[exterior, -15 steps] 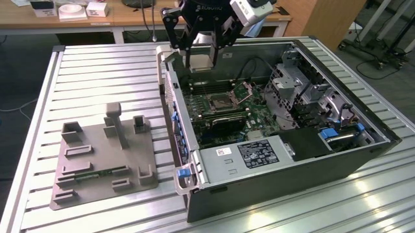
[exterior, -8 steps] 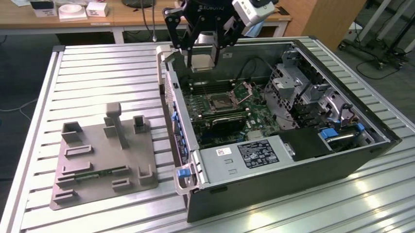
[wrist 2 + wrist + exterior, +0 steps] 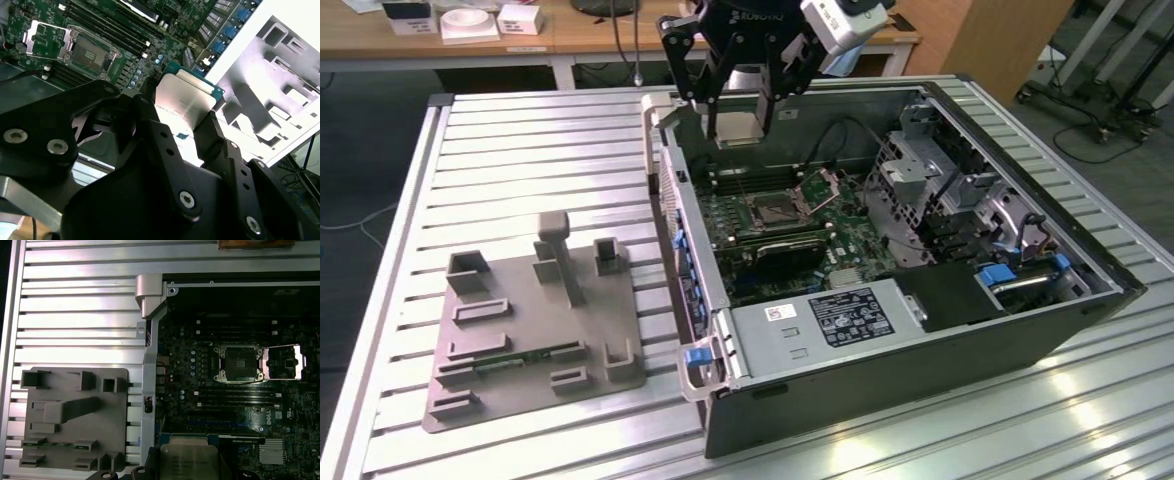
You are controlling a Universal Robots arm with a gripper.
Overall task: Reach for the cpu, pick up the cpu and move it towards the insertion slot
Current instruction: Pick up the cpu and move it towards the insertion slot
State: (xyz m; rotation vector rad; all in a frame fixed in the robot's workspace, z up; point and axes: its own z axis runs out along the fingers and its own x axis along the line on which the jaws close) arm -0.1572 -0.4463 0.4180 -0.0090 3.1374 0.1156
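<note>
1. I see my gripper [image 3: 736,128] raised over the far left corner of the open computer case [image 3: 1067,300], seen from the exterior view, with its black fingers [image 3: 165,145] clamped on the cpu [image 3: 735,129].
2. The cpu hangs between the fingers, clear of the board; in the second wrist view its silver top plate [image 3: 182,107] sits between the two finger pads, with a teal edge showing at its far side.
3. In the first wrist view I see the cpu [image 3: 189,461] over the motherboard [image 3: 210,405], apart from the insertion slot [image 3: 238,363].
4. The insertion slot [image 3: 766,213] lies in the middle of the motherboard, its metal flap [image 3: 283,361] swung open to one side, and its dark socket is uncovered.
5. The grey fixture tray [image 3: 534,325] sits on the slatted metal table [image 3: 520,150] on the exterior view's left of the case; a green memory stick [image 3: 520,363] lies in one of its near recesses.
6. A wooden desk [image 3: 547,40] stands beyond the table's far edge.
</note>
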